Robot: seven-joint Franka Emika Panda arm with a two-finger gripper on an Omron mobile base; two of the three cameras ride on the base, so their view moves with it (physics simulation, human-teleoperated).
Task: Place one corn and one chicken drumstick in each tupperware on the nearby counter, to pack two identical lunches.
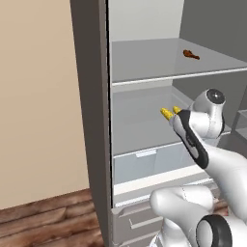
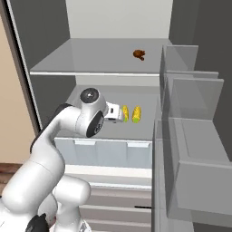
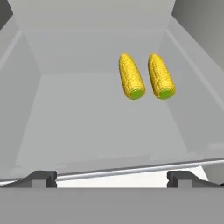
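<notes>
Left base view: we see the open fridge [image 1: 91, 96]; one chicken drumstick [image 1: 190, 54] lies on the upper shelf [image 1: 144, 62], and two corn cobs [image 1: 167, 114] peek out just past the arm's wrist on the shelf below.
Right base view: the gripper [image 2: 118, 113] reaches into the middle shelf [image 2: 145, 129], close to the nearer cob; the drumstick sits alone above, well apart from the hand.
Hand view: both cobs lie side by side, parallel, green stub ends toward us, right of centre; the two fingertips [image 3: 40, 178] stand wide apart with nothing between them.
Step in hand: we judge this the approach for the first corn pick; nothing is packed yet.
Next move: we would shift toward the left cob, straddle it across its width, then close.
Tupperware and counter: outside these views, so we cannot place them.
</notes>
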